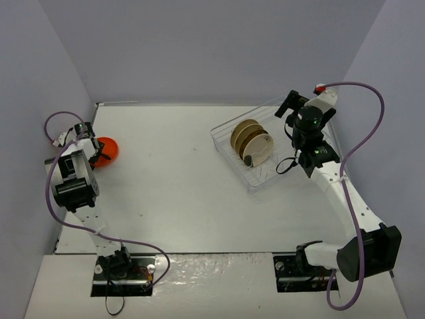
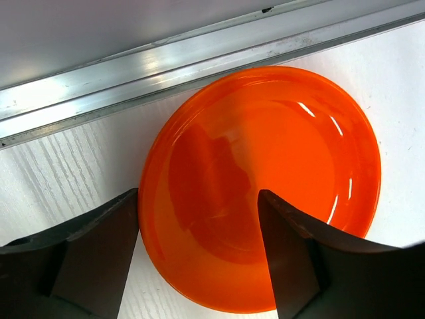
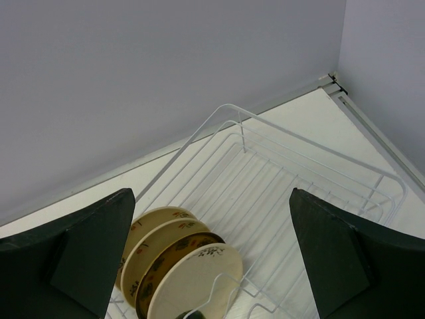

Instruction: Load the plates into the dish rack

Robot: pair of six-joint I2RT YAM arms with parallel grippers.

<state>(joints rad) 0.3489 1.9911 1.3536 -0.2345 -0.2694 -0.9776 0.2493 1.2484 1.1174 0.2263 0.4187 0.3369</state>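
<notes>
From above, my left fingers [image 1: 96, 154] sit at the far left of the frame, right at the orange plate [image 1: 110, 150], which lies flat on the table [image 1: 172, 179] near the left wall; my right fingers [image 1: 290, 104] hang at the upper right, just past the far side of the dish rack [image 1: 260, 185], where the racked plates [image 1: 252, 141] stand on edge in a row; in my left wrist view the orange plate [image 2: 265, 173] fills the middle of the frame beside a metal rail [image 2: 166, 66] running across the top, and my left fingers [image 2: 86, 259] stand apart, one outside the plate's left rim, the other over its well, nothing clamped yet; in my right wrist view my right fingers [image 3: 80, 252] are spread wide and empty above the dish rack [image 3: 292, 166], with the racked plates [image 3: 196, 279] at the lower left and free slots beyond them; I judge the step in hand to be picking up the last plate; next I need to pinch that rim firmly, since the glossy plate may slip or skid toward the rail.
</notes>
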